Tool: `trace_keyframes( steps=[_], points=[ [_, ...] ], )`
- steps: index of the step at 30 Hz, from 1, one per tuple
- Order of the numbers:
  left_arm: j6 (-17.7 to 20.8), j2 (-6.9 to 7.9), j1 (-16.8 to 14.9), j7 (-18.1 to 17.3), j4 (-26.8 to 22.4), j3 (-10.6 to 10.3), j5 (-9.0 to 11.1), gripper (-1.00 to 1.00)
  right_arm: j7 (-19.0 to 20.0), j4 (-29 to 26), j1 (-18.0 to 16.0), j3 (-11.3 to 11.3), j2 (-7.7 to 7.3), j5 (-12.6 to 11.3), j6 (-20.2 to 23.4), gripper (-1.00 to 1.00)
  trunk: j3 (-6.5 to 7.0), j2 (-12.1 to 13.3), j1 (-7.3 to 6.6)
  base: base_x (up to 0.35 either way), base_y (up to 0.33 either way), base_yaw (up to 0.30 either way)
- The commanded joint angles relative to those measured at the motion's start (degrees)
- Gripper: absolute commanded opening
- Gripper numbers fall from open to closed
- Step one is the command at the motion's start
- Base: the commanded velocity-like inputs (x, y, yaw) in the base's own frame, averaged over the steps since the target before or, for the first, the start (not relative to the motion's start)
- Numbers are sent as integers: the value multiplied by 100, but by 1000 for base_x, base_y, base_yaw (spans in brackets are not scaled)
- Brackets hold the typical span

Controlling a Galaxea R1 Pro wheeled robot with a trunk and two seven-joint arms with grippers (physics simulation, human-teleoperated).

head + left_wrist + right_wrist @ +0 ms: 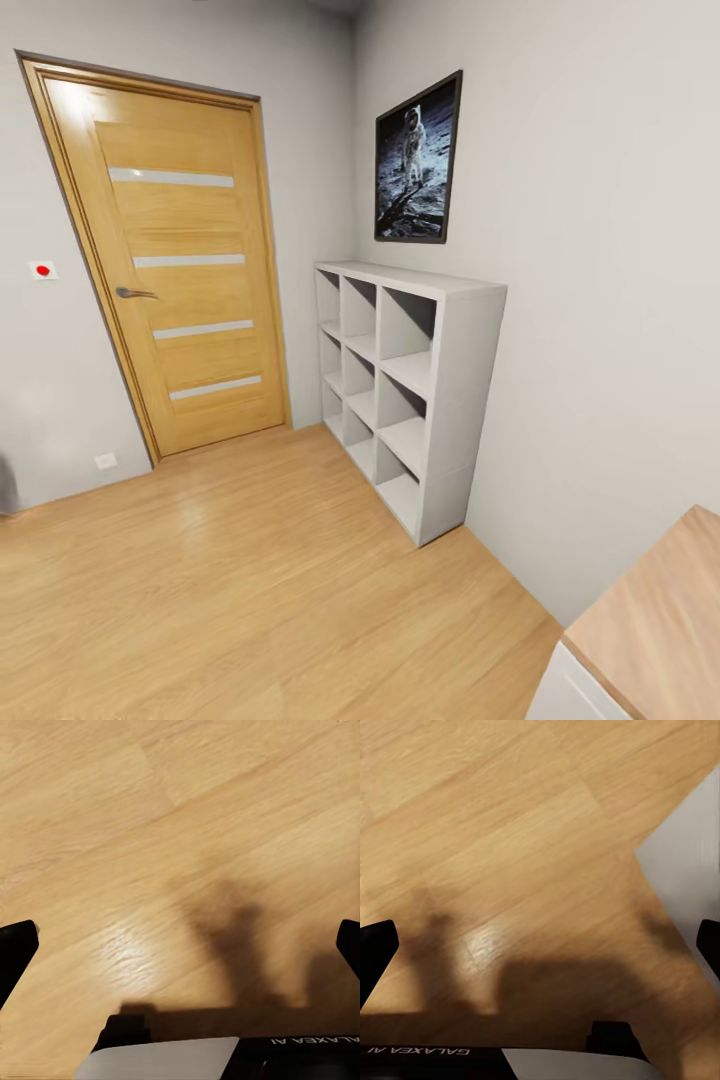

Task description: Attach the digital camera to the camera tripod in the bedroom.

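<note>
Bedroom corner is seen in the head view: a light wood plank floor (250, 580) runs up to pale grey walls (590, 300). A honey-coloured wooden door with four narrow frosted strips (180, 270) is set in the far wall, shut, with a grey lever handle (133, 293) on its left side. A small white wall plate with a red dot (42, 270) is fixed to the left of the door frame, and a white socket plate (105, 461) sits low on the same wall near the floor. A white cube shelf of three columns by three rows (410, 390) is stood against the right-hand wall, just beside the corner. A black-framed poster of an astronaut on the moon (418, 160) is hung above it. At the lower right edge, a corner of a pale wood top over a white front (650, 630) is cut off by the frame. A dark grey shape (6, 485) is glimpsed at the left edge, too little to identify.

In the left wrist view, the left gripper (180, 945) is held above the plank floor, its two black fingers (15, 945) spread wide apart at opposite edges with nothing between them; a blurred shadow is cast on the boards.

In the right wrist view, the right gripper (540, 945) is likewise spread, black fingers (375, 945) well apart and empty, over the floor where it meets a pale grey surface (690, 855).
</note>
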Motion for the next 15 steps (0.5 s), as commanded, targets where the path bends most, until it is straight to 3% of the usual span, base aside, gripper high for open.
trace_keyframes(
  steps=[1,9,15],
  points=[
    [-10,-1,1,1,-5,2,0,100,-3,2,-2,-2,1,-2,-17,100,-5,-3,0,2,-1,153],
    [-10,-1,1,1,-6,6,2,100,-3,6,-2,-2,0,-2,-16,100,-5,-3,0,1,-1,85],
    [-10,-1,1,1,-6,7,2,100,-3,9,-2,-2,0,-2,-16,100,-5,-3,0,0,0,214]
  ],
)
